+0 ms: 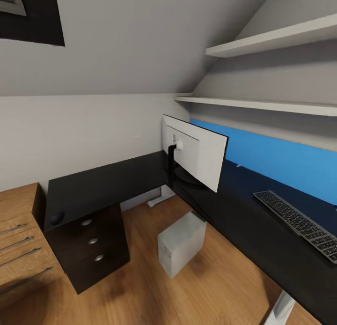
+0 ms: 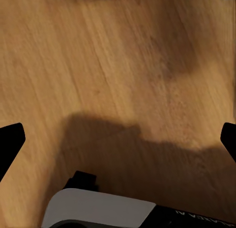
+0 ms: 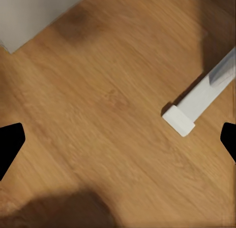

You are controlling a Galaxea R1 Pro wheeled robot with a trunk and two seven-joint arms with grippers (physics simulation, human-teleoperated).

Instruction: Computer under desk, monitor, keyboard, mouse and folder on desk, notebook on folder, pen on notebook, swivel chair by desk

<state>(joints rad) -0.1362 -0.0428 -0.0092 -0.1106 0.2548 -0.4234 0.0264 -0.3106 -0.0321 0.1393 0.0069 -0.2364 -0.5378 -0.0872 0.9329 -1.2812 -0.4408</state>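
Note:
The black L-shaped desk (image 1: 117, 180) fills the corner. On it the monitor (image 1: 199, 151) stands with its white back toward me. The keyboard (image 1: 299, 224) lies on the right wing, and the small black mouse (image 1: 57, 217) on the left wing's near corner. A short pale stick, perhaps the pen (image 1: 239, 166), lies by the blue back panel (image 1: 276, 161). The computer (image 1: 180, 243) (image 3: 34, 11) stands on the floor against the desk's inner edge. Both my left gripper (image 2: 118, 142) and right gripper (image 3: 118, 142) are open over bare floor. The swivel chair, folder and notebook are out of view.
A black drawer unit (image 1: 89, 247) sits under the desk's left wing, next to a low wooden chest of drawers. White desk feet (image 1: 281, 311) (image 3: 189, 112) rest on the wooden floor. Two wall shelves (image 1: 271, 105) hang above the desk. My own base (image 2: 98, 211) shows below the left gripper.

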